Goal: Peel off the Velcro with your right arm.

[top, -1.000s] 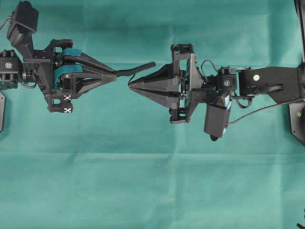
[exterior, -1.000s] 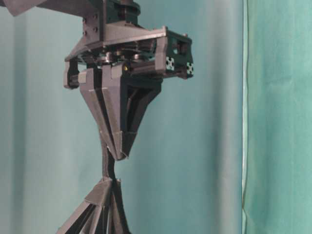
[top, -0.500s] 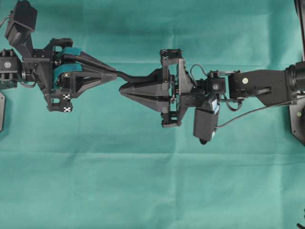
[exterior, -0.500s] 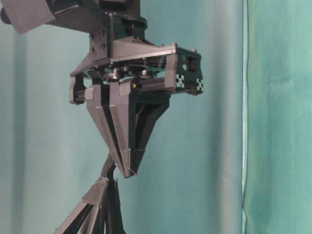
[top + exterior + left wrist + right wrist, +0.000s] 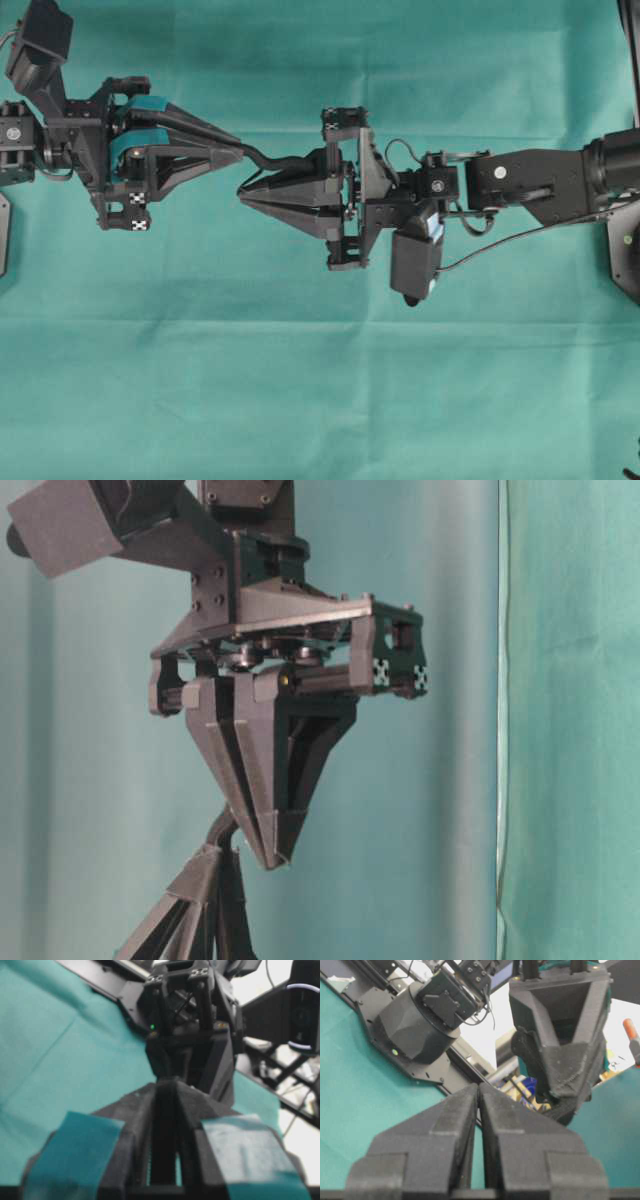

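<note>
Green-clothed table (image 5: 300, 400), two arms meeting tip to tip above it.
The Velcro (image 5: 268, 159) is clamped in the left gripper (image 5: 238, 152), its far end hidden behind the right gripper (image 5: 242, 193), whose fingers are pressed together beside it, holding its thin layer.

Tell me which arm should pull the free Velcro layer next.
Right. The left gripper is shut on the Velcro end, anchoring it. The right gripper, jaws shut on the thin Velcro layer, sits just beside the strap's free length.

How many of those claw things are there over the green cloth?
2. The left claw, with teal pads, sits at the overhead view's left, shut on the Velcro. The right claw, all black, reaches in from the right, fingers together.
</note>
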Robot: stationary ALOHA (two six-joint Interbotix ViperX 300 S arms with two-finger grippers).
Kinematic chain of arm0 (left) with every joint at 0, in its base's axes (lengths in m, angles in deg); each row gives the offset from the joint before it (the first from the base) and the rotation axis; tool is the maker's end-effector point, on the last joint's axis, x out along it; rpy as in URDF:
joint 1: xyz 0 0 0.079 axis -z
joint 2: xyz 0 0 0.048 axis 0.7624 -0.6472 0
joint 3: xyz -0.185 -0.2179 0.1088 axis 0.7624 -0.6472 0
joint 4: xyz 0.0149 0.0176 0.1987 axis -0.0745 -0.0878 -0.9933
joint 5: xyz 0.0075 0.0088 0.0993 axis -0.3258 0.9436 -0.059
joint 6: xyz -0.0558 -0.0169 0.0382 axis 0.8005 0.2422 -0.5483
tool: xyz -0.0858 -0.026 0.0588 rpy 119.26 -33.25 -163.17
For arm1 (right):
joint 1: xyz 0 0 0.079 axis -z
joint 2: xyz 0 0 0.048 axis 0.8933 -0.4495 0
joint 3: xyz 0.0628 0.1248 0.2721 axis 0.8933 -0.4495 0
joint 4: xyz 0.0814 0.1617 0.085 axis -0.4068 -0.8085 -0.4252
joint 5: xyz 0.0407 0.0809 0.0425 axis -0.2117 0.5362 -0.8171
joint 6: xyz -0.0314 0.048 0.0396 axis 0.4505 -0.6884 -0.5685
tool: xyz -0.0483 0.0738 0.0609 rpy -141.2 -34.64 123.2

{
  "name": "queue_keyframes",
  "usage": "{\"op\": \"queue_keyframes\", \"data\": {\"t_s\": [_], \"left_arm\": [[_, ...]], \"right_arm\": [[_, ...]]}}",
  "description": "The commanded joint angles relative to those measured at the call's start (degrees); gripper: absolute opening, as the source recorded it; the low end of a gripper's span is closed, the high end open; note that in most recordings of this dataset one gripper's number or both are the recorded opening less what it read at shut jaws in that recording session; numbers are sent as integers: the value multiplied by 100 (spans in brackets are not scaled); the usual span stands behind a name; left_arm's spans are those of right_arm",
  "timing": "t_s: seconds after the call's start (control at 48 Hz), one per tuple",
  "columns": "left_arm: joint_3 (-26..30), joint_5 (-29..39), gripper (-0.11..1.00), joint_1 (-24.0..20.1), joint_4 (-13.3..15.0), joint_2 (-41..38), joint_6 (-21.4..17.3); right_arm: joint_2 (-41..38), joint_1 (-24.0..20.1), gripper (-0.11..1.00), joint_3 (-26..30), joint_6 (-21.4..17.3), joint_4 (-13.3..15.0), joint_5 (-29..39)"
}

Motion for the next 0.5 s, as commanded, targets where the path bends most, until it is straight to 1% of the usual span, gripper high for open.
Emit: {"op": "queue_keyframes", "data": {"t_s": [0.0,0.208,0.479], "left_arm": [[88,-105,10,-26,9,26,-9],[44,-193,10,-97,9,62,-18],[-176,-809,10,-167,9,105,-18]], "right_arm": [[9,-62,-9,211,-9,18,-35],[-62,-105,-9,255,-9,18,-9],[-44,-141,-9,202,-18,9,237]]}}
